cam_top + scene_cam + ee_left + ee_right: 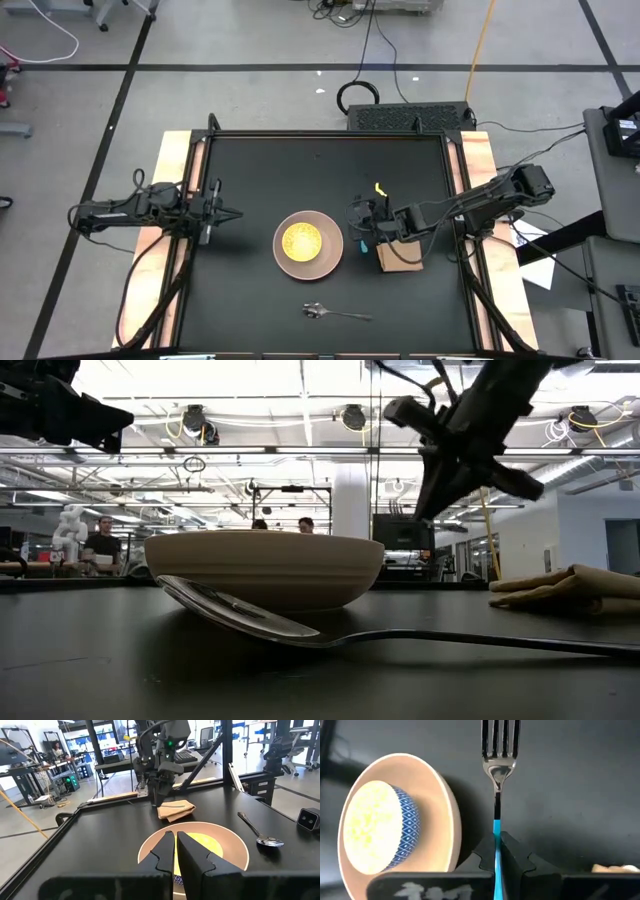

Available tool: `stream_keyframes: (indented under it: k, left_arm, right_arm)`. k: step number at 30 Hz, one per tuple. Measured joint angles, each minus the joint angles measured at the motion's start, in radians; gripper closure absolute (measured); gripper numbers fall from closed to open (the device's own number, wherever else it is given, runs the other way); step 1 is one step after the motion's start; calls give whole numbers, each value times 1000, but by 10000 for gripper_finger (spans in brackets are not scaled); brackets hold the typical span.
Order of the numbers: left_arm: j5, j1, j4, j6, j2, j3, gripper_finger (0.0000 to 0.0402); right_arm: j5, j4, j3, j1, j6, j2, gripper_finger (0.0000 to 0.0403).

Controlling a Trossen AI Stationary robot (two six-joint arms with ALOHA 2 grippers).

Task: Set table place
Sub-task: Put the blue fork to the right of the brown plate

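My right gripper (496, 851): pinched shut on the blue handle of the fork (498, 767); the silver tines point away from my fingers (517, 860), over the bare desk (570, 785).
Right gripper, position: in the high view it (362, 232) hangs just right of the plate (330, 232), with the fork (361, 243) beneath it; in the low view it (432, 500) is raised above the desk, clear of the surface.
Fork, contact with desk: cannot tell from these views.
My left gripper (175, 851): fingers (162, 852) nearly closed with only a thin gap between them, holding nothing.
Left gripper, position: at the desk's left edge (222, 213), pointing toward the plate, well apart from it.
Plate: pale pink, round, near the middle of the desk (250, 170); seen from the low view as a shallow pale wall (265, 565).
Dish (302, 241): yellow inside, resting in the plate; its outer wall shows a blue lattice pattern (407, 827).
Napkin (402, 258): tan, folded, lying on the desk to the right of the plate, just in front of my right gripper.
Spoon (330, 313): silver, lying flat on the desk at the near side, apart from the plate, handle pointing right.
Background: people (102, 542) in the room beyond the desk.
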Motion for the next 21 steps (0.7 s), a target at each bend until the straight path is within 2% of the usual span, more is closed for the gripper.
stream_keyframes:
  k: [4, 8, 16, 21]
  left_arm:
    - [0, 0, -3, 0, 0, 0, 376]
    - [2, 0, -6, -1, 0, 0, 376]
    - [8, 0, -5, 0, 0, 0, 376]
    - [8, 0, -5, -1, 0, 0, 376]
  right_arm:
    - [61, -30, 36, 5, -67, -5, 403]
    - [69, -29, 44, 6, -142, -6, 403]
    - [96, 193, 45, 18, -658, -13, 403]
    - [165, 311, 45, 23, -882, -34, 403]
